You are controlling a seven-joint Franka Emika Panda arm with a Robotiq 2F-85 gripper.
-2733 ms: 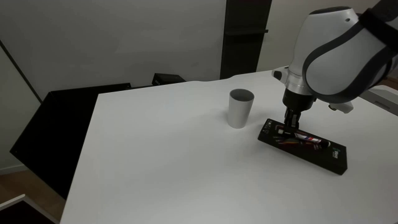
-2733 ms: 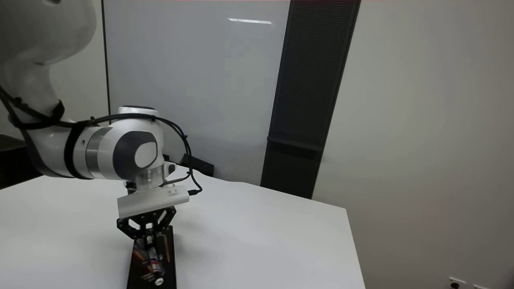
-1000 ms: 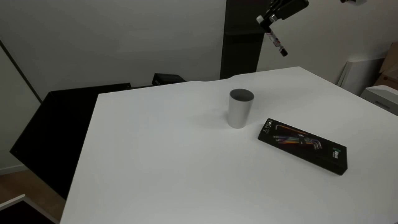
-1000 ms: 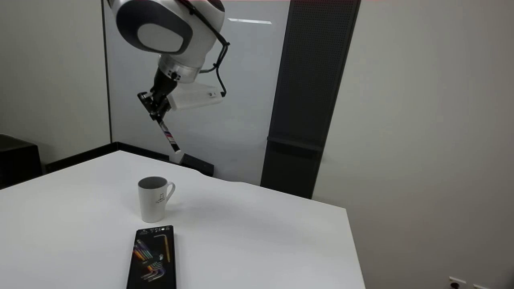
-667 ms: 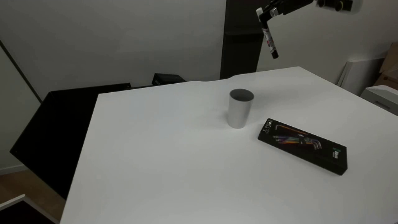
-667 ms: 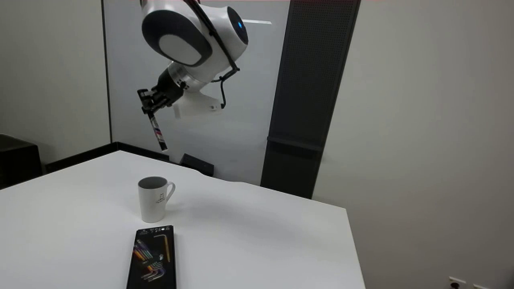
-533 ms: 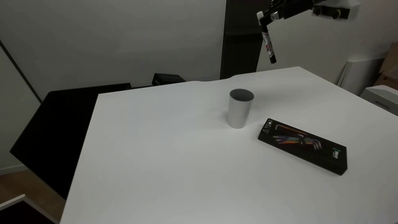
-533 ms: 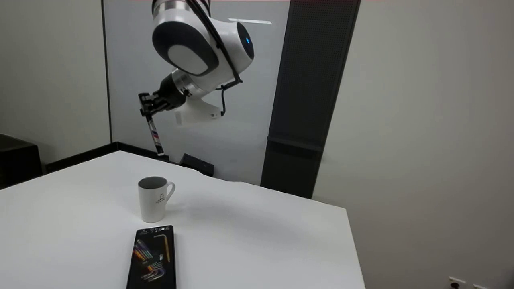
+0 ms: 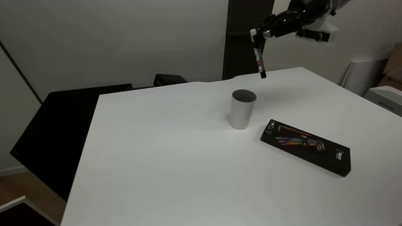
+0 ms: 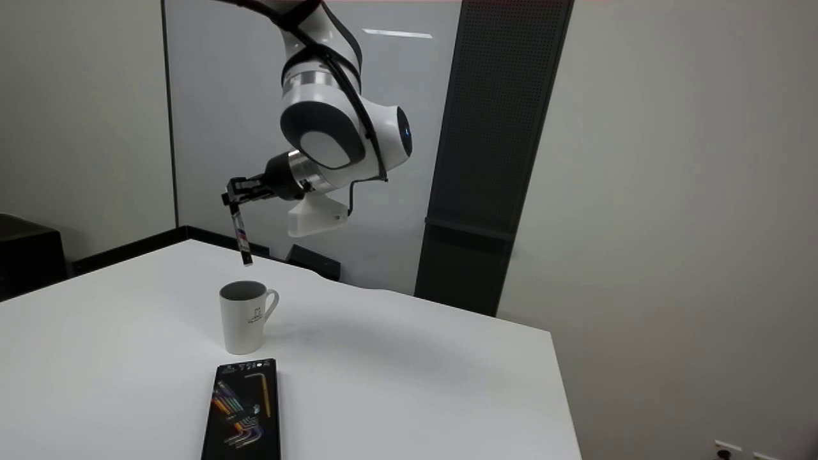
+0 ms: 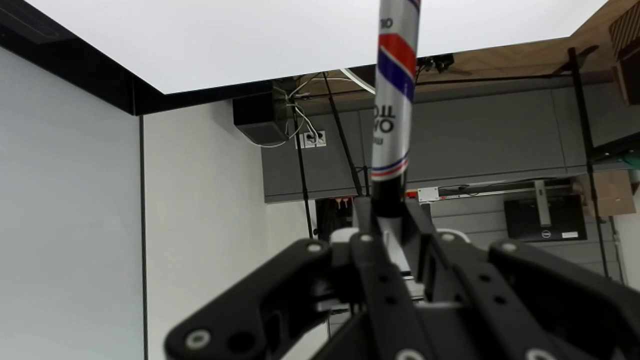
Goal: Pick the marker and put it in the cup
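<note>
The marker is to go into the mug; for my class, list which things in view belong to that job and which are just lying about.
For the job:
marker, held at a slight tilt
gripper, closed on it
mug, standing upright

Just lying about:
black hex-key box, flat, apart from the mug
monitor, in the wrist view's background
cardboard box, same background

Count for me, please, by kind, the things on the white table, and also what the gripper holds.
Cup, standing on the table: 1
Flat black box, lying on the table: 1
Marker, held in the gripper: 1
Total: 3
</note>
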